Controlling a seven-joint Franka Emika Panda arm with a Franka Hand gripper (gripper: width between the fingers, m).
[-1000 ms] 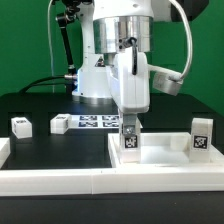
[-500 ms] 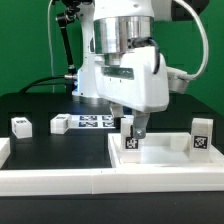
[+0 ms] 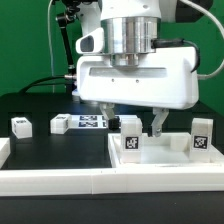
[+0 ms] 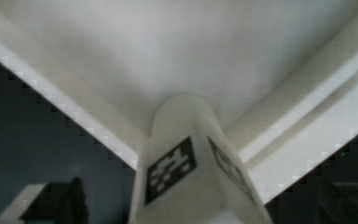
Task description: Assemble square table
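The white square tabletop (image 3: 160, 163) lies flat inside the white rails. One white tagged leg (image 3: 130, 143) stands upright on its near corner toward the exterior view's left. My gripper (image 3: 143, 127) hangs just above it, its broad side facing the camera and its jaws apart. In the wrist view the leg (image 4: 190, 160) rises between my dark fingers (image 4: 55, 200), which stand clear of it on both sides, with the tabletop (image 4: 194, 50) beyond. A second leg (image 3: 202, 134) stands at the slab's right. Two more legs (image 3: 21, 125) (image 3: 60, 124) lie on the black table at left.
The marker board (image 3: 92, 122) lies behind the slab near the arm's base. White barrier rails (image 3: 60, 180) run along the front of the slab.
My hand has turned about its vertical axis from narrow side to broad side. The jaws, which were closed round the leg's top, now stand apart. The leg has stayed upright in place.
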